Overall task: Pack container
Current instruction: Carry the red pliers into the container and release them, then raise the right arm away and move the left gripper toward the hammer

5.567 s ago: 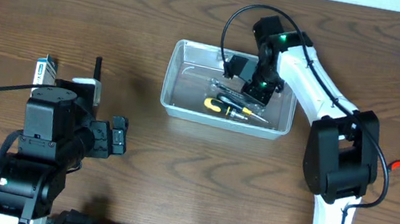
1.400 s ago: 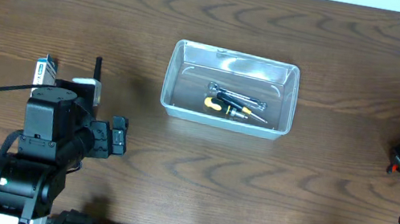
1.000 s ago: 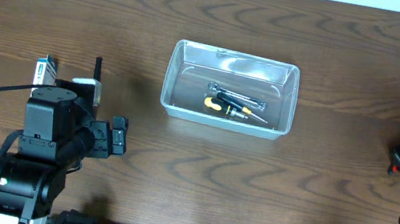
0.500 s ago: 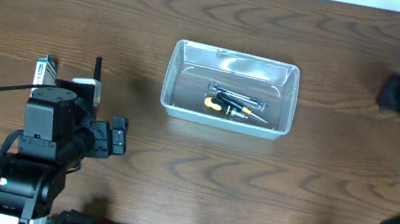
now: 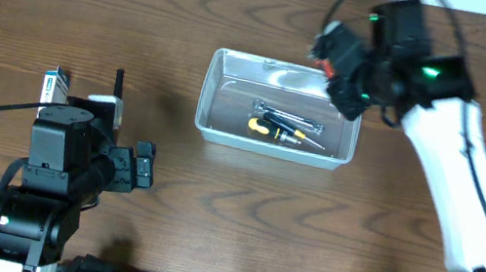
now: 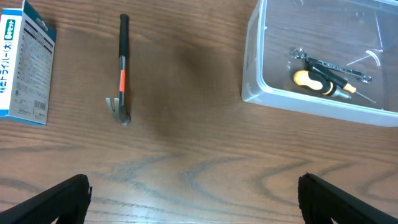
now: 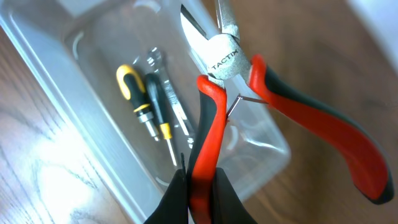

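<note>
Overhead view: the container (image 5: pixel 219 102) is set upright on the desk (image 5: pixel 147 1), mouth up, with its long axis run left to right across the frame. Two screwdrivers (image 6: pixel 314 81) and a slim wrench (image 6: pixel 333 68) are laid on its floor, roughly along that axis. Bare wood is seen on all four sides of the container, and a hammer (image 6: pixel 123 68) and a blue-and-white box (image 6: pixel 25 62) are placed well apart to its left. The right gripper (image 5: pixel 338 68) is positioned over the container's far right corner, its jaws clamped on one red handle of a pair of pliers (image 7: pixel 211 118). The nose of the pliers is pointed away from the gripper, over the container's interior, and the other handle is splayed free. The left gripper (image 6: pixel 196 199) is positioned well apart to the container's near left, jaws spread fully wide, with nothing held or touched.
</note>
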`<state>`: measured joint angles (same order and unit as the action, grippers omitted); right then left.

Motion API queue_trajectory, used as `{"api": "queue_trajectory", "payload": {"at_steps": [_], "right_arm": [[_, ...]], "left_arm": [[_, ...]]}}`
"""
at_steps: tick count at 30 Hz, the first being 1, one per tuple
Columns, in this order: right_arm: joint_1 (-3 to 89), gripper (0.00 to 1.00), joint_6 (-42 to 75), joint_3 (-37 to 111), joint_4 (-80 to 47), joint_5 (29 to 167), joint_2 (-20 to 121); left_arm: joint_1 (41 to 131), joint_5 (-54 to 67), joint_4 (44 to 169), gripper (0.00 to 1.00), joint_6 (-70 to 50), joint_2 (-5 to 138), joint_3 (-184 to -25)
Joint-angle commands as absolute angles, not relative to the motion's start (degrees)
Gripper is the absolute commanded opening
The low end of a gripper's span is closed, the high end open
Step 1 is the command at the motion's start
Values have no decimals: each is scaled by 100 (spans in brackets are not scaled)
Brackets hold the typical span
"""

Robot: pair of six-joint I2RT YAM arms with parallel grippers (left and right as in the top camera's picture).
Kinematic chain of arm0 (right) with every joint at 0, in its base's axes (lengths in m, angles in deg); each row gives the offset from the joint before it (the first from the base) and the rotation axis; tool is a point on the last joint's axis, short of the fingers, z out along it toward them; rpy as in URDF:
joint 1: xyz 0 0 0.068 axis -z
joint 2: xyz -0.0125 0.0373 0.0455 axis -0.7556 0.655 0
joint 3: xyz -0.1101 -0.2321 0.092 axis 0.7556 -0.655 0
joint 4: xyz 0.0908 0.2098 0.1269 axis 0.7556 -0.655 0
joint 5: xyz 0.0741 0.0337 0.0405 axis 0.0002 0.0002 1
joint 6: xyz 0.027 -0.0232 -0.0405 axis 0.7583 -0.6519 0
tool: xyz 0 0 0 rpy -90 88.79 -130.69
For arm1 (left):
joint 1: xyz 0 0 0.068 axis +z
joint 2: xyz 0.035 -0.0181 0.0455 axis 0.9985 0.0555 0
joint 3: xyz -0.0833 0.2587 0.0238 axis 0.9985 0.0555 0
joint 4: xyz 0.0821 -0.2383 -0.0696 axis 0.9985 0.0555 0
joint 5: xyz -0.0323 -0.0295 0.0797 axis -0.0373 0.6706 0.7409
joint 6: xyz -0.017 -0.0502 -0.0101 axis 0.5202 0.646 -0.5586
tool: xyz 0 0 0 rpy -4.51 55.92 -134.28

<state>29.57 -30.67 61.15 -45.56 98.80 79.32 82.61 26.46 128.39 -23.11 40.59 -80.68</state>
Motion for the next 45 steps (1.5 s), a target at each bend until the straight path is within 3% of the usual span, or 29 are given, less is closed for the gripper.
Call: {"api": "queue_trajectory", "payload": {"at_steps": [1, 15, 19, 21, 24, 31, 37, 38, 39, 40, 41, 45], "right_arm": [[2835, 1, -3383, 6049, -4504, 9891, 8533], [2800, 1, -3375, 6049, -4561, 10521, 10253], [2807, 20, -3362, 6049, -4550, 10499, 10297], [2813, 24, -3359, 6051, -4532, 10440, 10294], [2815, 43, -3230, 6064, -4554, 10302, 10294], [2815, 45, -2835, 6760, -5000, 9762, 10117], [2970, 47, -2319, 8021, -5317, 9205, 9381], [3025, 50, -2238, 8158, -5317, 9179, 9265], [3141, 62, -2085, 8349, -5308, 9122, 9070], [3246, 86, -1950, 8467, -5297, 9067, 8928], [3399, 99, -1773, 8578, -5299, 9004, 8762], [4245, 99, -975, 8665, -5369, 8980, 8216]], "left_arm": [[8250, 2692, 12852, 98, -2258, 4044, -8173], [8250, 2692, 12850, 98, -2258, 4044, -8173], [8250, 2692, 12850, 98, -2258, 4044, -8173], [8250, 2694, 12850, 98, -2258, 4044, -8173], [8250, 2694, 12850, 98, -2261, 4044, -8173], [8250, 2694, 12985, 98, -2256, 4068, -8404], [8294, 3002, 13980, 98, -2254, 4765, -9880], [8333, 3101, 14181, 98, -2258, 4957, -10138], [8405, 3171, 14454, 98, -2267, 5239, -10457], [8480, 3171, 14642, 98, -2337, 5467, -10669], [8561, 3171, 14806, 98, -2418, 5696, -10841], [8956, 3171, 14977, 98, -2772, 6614, -11014]]}}
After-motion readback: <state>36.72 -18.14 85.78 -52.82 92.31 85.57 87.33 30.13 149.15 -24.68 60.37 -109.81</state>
